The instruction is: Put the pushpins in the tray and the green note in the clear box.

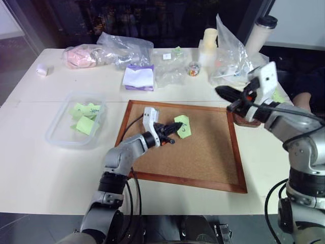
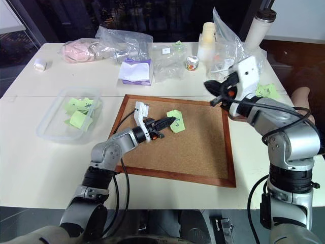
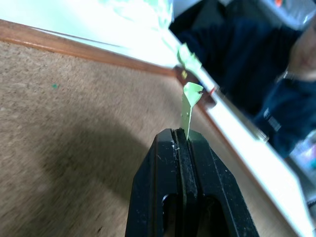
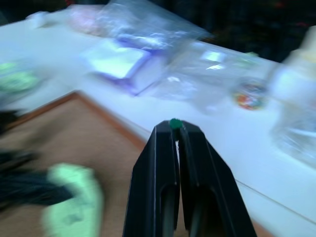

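Observation:
The green note [image 1: 183, 126] is held tilted above the cork board [image 1: 203, 157], and my left gripper [image 1: 171, 132] is shut on its near edge. In the left wrist view the note [image 3: 188, 104] stands up from between the closed fingers. My right gripper [image 1: 221, 92] hangs above the board's far right corner. It is shut on a pushpin, whose tiny green head [image 4: 174, 123] shows at the fingertips. The dark brown tray [image 1: 244, 121] sits just right of the board, partly hidden by my right arm. The clear box [image 1: 55, 133] stands left of the board with several green notes inside.
Along the table's far side lie clear plastic bags [image 1: 127, 48], a white and purple pad [image 1: 138, 77], a small jar of coloured pins [image 1: 193, 68] and a tall tumbler [image 1: 260, 31]. More green notes [image 2: 266, 90] lie at the far right, near a person's hand [image 2: 302, 96].

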